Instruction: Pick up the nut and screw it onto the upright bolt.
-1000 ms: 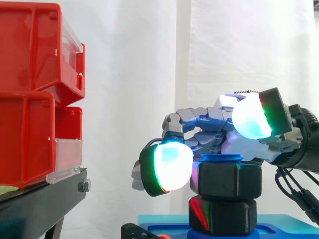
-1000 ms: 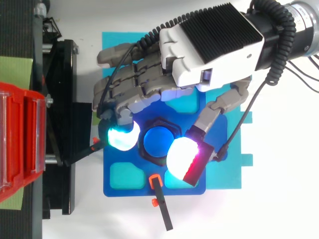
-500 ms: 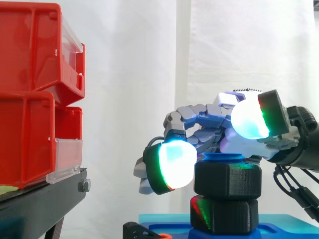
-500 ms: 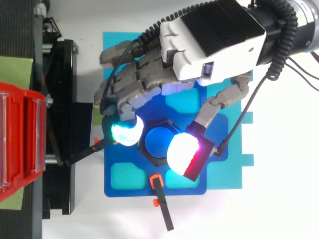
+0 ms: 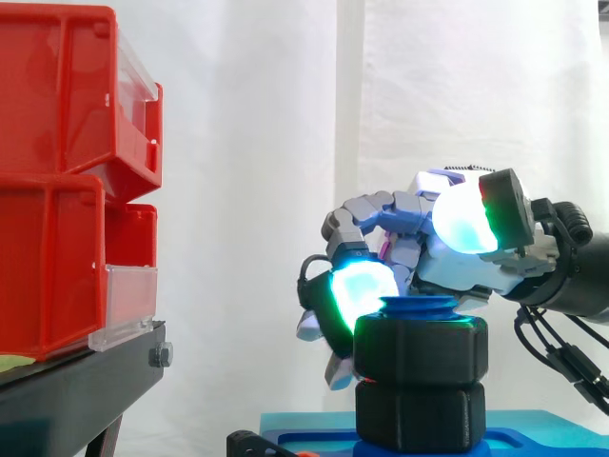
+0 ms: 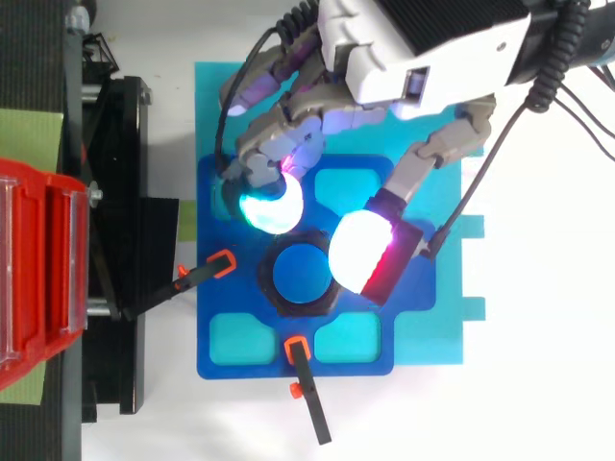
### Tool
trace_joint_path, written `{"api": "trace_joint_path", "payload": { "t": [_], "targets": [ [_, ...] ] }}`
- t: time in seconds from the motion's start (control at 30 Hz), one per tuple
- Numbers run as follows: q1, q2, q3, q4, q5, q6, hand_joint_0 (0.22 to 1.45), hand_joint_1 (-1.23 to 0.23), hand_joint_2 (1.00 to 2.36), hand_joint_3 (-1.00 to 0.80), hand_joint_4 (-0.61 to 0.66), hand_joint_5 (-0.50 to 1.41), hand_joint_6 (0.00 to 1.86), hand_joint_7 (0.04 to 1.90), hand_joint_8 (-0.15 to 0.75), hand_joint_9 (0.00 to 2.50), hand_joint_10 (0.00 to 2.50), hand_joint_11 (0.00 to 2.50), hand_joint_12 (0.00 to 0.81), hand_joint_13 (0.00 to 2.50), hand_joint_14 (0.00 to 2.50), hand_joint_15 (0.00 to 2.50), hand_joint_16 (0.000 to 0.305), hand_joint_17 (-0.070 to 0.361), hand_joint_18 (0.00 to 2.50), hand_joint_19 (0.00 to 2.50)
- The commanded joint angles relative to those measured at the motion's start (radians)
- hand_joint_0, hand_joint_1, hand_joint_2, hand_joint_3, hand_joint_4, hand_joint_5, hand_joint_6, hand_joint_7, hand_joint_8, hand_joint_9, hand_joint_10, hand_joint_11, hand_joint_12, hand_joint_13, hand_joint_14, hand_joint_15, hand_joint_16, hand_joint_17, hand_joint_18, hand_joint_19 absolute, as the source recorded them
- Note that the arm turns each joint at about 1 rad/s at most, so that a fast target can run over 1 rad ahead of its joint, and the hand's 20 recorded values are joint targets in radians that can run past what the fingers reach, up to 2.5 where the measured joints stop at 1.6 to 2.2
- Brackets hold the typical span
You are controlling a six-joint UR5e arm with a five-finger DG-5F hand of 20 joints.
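On the upright blue bolt point(image 6: 300, 276), whose tip just clears the top, sits the black hexagonal nut point(image 5: 419, 350). Directly below the nut on the same bolt is a second black hexagonal block point(image 5: 419, 419). The bolt rises from the middle of a dark blue plate point(image 6: 408, 322), which lies on a cyan sheet point(image 6: 432, 351) that spreads past the plate on the bolt's arm side. My hand point(image 6: 384, 67) arches over the bolt with its fingers curled but clamped on nothing. In the side view, the pad glowing cyan-green point(image 5: 360, 290) hangs just beside the nut's upper rim, on the side of the bolt facing the bins. I cannot tell whether it touches the nut. In the same view, my thumb's pad point(image 5: 461, 221), white with a red and green edge, stands above the nut's top and to the arm side of the bolt. From above, these two pads lie to either side of the bolt and toward my palm. Two black clamps with orange tips point(image 6: 222, 262) point(image 6: 298, 351) point in toward the bolt from the plate's edges. Well apart from the bolt, stacked red bins point(image 5: 57, 190) rest on a black stand point(image 5: 76, 390). A white curtain point(image 5: 285, 143) hangs behind the bolt.
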Motion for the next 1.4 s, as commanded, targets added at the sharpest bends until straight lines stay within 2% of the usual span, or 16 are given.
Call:
{"api": "trace_joint_path", "payload": {
  "t": [0.0,0.13,0.3,0.37,0.4,0.43,0.47,0.5,0.53,0.6,0.67,0.73,0.9,0.97,1.13,1.37],
  "targets": [
    [-0.011,0.0,0.0,0.012,-0.009,0.001,0.51,-0.39,1.0,-0.5,0.0,0.0,0.77,1.24,0.169,1.34,0.0,0.05,0.188,1.12,0.0,0.05,0.008,0.019,0.71,0.0],
    [-0.028,0.0,0.012,0.021,-0.023,0.001,0.51,-0.39,1.0,-0.5,0.01,0.01,0.8,1.18,0.174,1.73,0.01,0.34,0.171,1.3,0.0,0.13,0.007,0.016,0.87,0.0],
    [-0.043,0.0,0.054,-0.011,-0.058,0.002,0.51,-0.39,1.0,-0.5,0.01,0.01,0.78,1.16,0.181,1.79,0.01,0.44,0.174,1.28,0.0,0.1,0.008,0.018,0.88,0.0],
    [-0.049,0.0,0.091,-0.027,-0.066,0.011,0.5,-0.38,1.0,-0.5,0.06,0.01,0.66,1.36,0.217,1.67,0.01,0.39,0.192,1.15,0.0,0.06,0.012,0.026,0.77,0.0],
    [-0.049,0.0,0.1,-0.03,-0.069,0.013,0.5,-0.38,1.0,-0.5,0.1,0.01,0.55,1.55,0.227,1.61,0.01,0.37,0.207,1.07,0.0,0.04,0.013,0.03,0.7,0.0],
    [-0.049,0.0,0.127,-0.043,-0.078,0.02,0.49,-0.37,1.0,-0.5,0.15,-0.02,0.5,1.43,0.245,1.45,0.01,0.29,0.219,0.96,0.0,0.01,0.016,0.035,0.6,0.0],
    [-0.048,0.0,0.138,-0.05,-0.083,0.022,0.49,-0.37,1.0,-0.5,0.17,-0.04,0.5,1.34,0.245,1.43,0.01,0.26,0.222,0.93,0.0,0.0,0.017,0.037,0.57,0.0],
    [-0.043,0.0,0.157,-0.063,-0.09,0.027,0.49,-0.37,1.0,-0.5,0.17,-0.04,0.5,1.34,0.245,1.43,0.01,0.26,0.222,0.93,0.0,0.0,0.017,0.037,0.57,0.0],
    [-0.042,0.0,0.166,-0.071,-0.093,0.03,0.48,-0.37,1.0,-0.5,0.22,-0.11,0.5,0.97,0.217,1.09,0.0,0.01,0.236,0.74,0.0,0.0,0.022,0.05,0.38,0.0],
    [-0.037,0.0,0.176,-0.085,-0.093,0.033,0.47,-0.36,1.0,-0.5,0.17,-0.15,0.5,0.81,0.22,0.89,0.0,0.0,0.261,0.65,0.0,0.0,0.026,0.059,0.27,0.0],
    [-0.031,0.0,0.176,-0.089,-0.09,0.033,0.46,-0.36,1.0,-0.5,0.13,-0.18,0.5,0.73,0.202,0.74,0.0,0.0,0.262,0.56,0.0,0.0,0.027,0.061,0.19,0.0],
    [-0.014,0.0,0.13,-0.079,-0.073,0.034,0.45,-0.35,1.0,-0.5,0.07,-0.21,0.5,0.64,0.196,0.52,0.0,0.0,0.28,0.39,0.0,0.0,0.031,0.069,0.01,0.0],
    [0.008,0.0,0.092,-0.048,-0.047,0.045,0.45,-0.35,1.0,-0.5,0.03,-0.24,0.5,0.58,0.179,0.31,0.0,0.0,0.299,0.26,0.0,0.0,0.033,0.075,0.0,0.0],
    [0.018,0.0,0.06,-0.028,-0.04,0.048,0.45,-0.34,1.0,-0.5,0.03,-0.24,0.5,0.58,0.176,0.29,0.0,0.0,0.299,0.23,0.0,0.0,0.034,0.076,0.0,0.0],
    [0.029,0.0,0.057,-0.022,-0.04,0.063,0.44,-0.33,1.0,-0.5,0.03,-0.24,0.5,0.57,0.177,0.24,0.0,0.0,0.304,0.19,0.0,0.0,0.034,0.077,0.0,0.0],
    [0.034,0.0,0.057,-0.028,-0.032,0.062,0.44,-0.33,1.0,-0.5,0.01,-0.25,0.5,0.57,0.171,0.21,0.0,0.0,0.308,0.16,0.0,0.0,0.035,0.079,0.0,0.0]
  ]
}}
